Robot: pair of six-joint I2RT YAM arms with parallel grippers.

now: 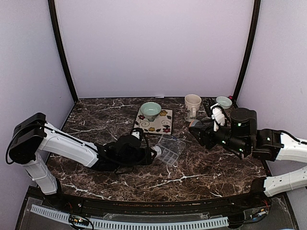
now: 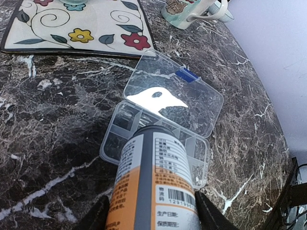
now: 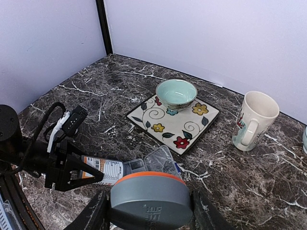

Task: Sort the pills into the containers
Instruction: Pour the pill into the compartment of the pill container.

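Gripping orange bottle (image 2: 154,184) over pill box (image 2: 199,160), left pincer (image 2: 154,216)

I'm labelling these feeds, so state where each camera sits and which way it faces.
Top external: above and behind the bases, looking down on the table; both arms show.
Left wrist: on the left arm, facing back-right over the pill box; the left tool holds the orange bottle.
Right wrist: on the right arm, facing the back-left corner; the right tool holds a grey cap.
Shared: all three show the flowered plate.
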